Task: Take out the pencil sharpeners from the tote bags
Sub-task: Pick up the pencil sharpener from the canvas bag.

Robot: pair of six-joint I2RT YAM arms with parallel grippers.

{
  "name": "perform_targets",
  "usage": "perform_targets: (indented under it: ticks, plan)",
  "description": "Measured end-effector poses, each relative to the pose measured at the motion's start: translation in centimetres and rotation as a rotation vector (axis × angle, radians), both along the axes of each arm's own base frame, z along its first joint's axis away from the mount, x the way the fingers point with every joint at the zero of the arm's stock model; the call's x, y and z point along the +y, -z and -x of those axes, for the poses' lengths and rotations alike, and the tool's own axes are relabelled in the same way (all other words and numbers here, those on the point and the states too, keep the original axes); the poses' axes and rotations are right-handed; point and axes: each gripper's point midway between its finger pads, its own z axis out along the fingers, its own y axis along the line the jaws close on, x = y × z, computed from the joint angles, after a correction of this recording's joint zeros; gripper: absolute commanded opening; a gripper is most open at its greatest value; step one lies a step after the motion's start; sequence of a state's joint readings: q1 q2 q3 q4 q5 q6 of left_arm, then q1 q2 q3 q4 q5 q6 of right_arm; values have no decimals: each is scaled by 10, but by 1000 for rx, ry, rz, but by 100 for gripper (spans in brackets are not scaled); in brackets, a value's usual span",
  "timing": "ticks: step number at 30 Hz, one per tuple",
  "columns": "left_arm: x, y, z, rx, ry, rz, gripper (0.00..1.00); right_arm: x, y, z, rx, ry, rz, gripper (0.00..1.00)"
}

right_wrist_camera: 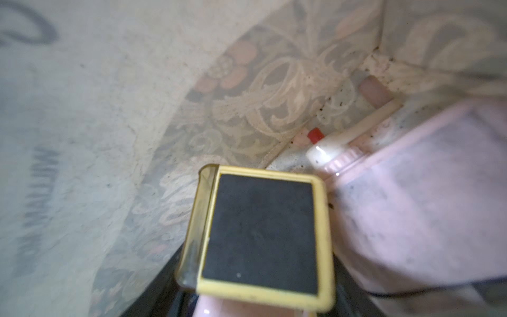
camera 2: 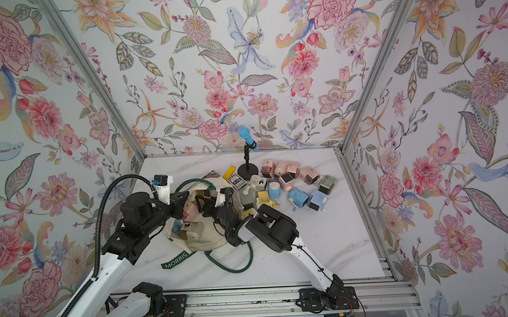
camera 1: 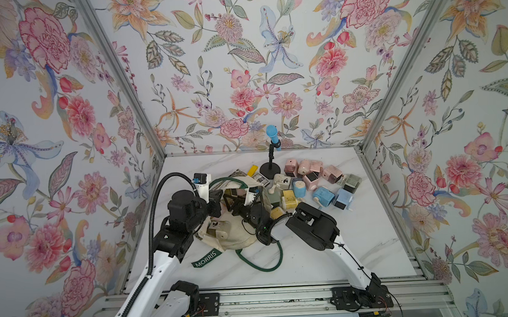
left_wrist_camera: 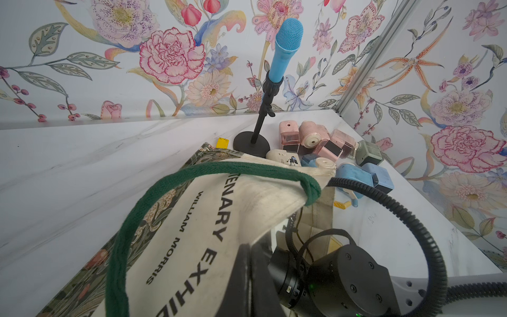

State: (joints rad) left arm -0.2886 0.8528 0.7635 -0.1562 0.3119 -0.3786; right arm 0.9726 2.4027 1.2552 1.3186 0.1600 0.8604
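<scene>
Progress: a dozen or so pastel plastic crank pencil sharpeners [camera 1: 315, 180] lie heaped on the white marble table [camera 1: 324, 250], just beside the cream canvas tote bag [camera 1: 236, 242]. Left tool [camera 1: 216, 199], pinched tight on the bag's rim, holds the mouth open. Right tool [camera 1: 234, 202] reaches inside; its jaws appear closed around a yellow sharpener with dark drawer [right_wrist_camera: 260, 233]. Pink, blue and cream sharpeners [camera 2: 191, 226] lie inside, so several picks are left.
</scene>
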Motion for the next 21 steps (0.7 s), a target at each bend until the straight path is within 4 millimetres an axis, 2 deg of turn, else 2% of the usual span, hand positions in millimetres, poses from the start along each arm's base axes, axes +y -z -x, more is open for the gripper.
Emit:
perform_targets:
  ticks: [15,18,21]
  plan:
    - [1,-1,0,-3,-4,-1,0,-31,-7,34,-35,-45,63,45]
    - [1,-1,0,-4,-4,0,0,-38,-14,39,-60,-37,83,45]
    - [1,-1,-1,-5,-5,-1,0,-39,-30,44,-100,-40,86,44]
